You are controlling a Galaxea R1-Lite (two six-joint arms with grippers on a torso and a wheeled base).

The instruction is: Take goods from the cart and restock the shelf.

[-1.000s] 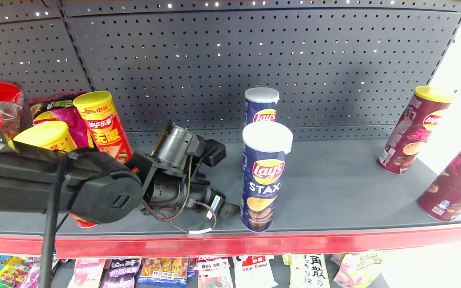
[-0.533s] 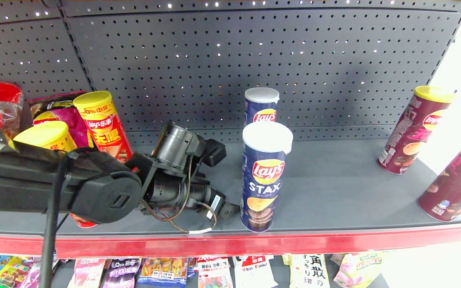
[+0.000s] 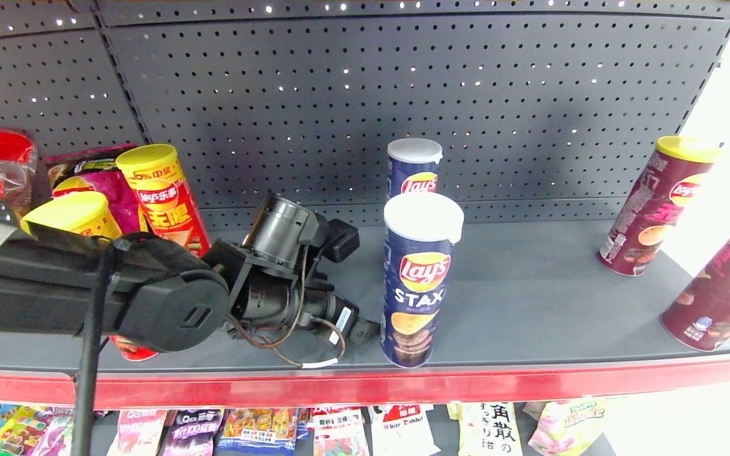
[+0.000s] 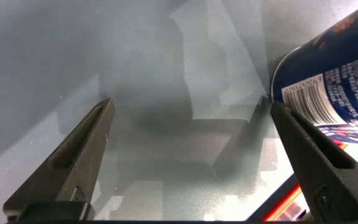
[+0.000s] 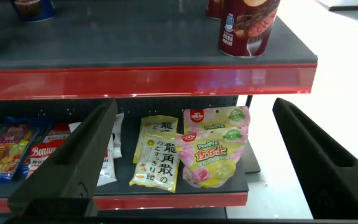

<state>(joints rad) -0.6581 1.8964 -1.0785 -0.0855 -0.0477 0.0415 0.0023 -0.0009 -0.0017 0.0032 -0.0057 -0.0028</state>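
Left arm holds still beside the blue can [image 3: 417, 278]. Left gripper [image 4: 191, 106] is spread empty beside it on the shelf [image 3: 530, 297]; right gripper [image 5: 194, 102] is spread too. Placement looks done, so next back out clear of the can for more stock.

The left arm [image 3: 42, 291] is black, with a rounded glossy joint cover [image 3: 175, 310] that bears a small rectangular recess. At 2 o'clock from the cover sits a grey metal cylinder [image 3: 279, 229], and thin brown cables [image 3: 276, 345] loop under it. The left gripper [image 4: 191, 104] and the right gripper [image 5: 194, 102] have dark, flat, tapering fingers.
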